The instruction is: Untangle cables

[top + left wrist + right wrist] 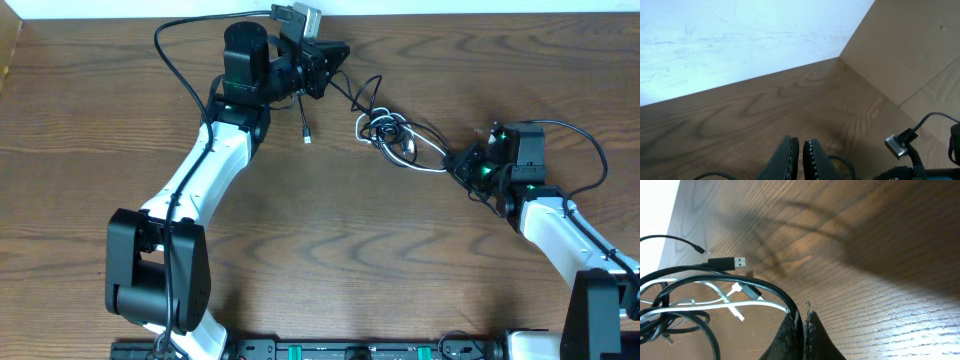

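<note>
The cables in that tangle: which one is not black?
The single white cable, threading through the bundle; the black cords looped around it all share one dark colour.

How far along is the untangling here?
Early stage. Done: nothing is fully separated, though one black plug end lies clear of the knot. In hand: the left gripper, shut, appears to hold a black cord drawn out from the knot, while the right gripper, shut, sits empty at the knot's opposite side. Left: the white cord and black loops are wound together.
</note>
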`<state>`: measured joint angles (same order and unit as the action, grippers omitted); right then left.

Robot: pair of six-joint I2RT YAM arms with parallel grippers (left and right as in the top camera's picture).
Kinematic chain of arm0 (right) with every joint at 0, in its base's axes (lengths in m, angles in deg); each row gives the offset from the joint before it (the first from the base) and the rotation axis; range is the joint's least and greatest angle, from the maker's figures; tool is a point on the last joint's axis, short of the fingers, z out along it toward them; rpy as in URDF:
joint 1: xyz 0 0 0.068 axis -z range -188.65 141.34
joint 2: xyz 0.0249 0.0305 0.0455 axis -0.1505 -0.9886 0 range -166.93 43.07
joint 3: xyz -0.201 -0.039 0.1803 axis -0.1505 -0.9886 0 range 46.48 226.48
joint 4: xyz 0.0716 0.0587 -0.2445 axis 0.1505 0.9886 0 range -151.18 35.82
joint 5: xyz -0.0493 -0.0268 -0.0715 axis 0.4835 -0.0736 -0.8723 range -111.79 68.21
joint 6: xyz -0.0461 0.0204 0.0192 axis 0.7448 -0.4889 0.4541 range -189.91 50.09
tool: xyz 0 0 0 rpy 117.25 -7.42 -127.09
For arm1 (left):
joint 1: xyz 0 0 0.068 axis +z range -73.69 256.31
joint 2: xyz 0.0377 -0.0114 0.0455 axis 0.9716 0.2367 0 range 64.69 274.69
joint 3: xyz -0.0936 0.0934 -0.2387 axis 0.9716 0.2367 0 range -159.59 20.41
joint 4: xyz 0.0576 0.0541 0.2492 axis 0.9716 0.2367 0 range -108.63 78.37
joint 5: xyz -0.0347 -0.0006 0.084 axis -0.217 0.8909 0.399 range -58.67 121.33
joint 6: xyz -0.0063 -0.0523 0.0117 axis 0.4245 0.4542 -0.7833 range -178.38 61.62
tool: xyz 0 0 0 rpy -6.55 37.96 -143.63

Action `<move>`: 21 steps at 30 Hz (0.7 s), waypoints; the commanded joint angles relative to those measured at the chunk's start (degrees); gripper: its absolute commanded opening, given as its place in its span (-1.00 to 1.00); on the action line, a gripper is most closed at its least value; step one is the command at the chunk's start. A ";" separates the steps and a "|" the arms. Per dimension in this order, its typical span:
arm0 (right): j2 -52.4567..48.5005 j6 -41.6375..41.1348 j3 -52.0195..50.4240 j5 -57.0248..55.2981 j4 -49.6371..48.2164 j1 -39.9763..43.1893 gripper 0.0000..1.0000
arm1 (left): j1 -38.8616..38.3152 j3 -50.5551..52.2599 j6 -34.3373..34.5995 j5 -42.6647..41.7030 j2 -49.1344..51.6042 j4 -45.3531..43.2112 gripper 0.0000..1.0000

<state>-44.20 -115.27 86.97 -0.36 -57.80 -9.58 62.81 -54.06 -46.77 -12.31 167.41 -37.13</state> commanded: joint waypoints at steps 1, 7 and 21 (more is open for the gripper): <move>-0.50 1.70 -0.85 -0.85 -0.92 1.44 -0.62 | 1.27 -1.49 0.09 -1.20 -2.86 -1.11 -0.85; -0.50 1.64 -0.85 14.82 -12.50 1.42 0.49 | 1.27 -1.49 -4.02 -8.55 -2.86 0.44 -0.85; -0.50 -2.40 -0.85 21.18 -25.49 1.36 0.59 | 0.52 -1.49 -21.62 -10.97 -2.86 24.30 -0.85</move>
<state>-44.46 -117.02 86.16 19.31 -83.13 -8.56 63.78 -54.30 -62.96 -21.47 166.47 -14.81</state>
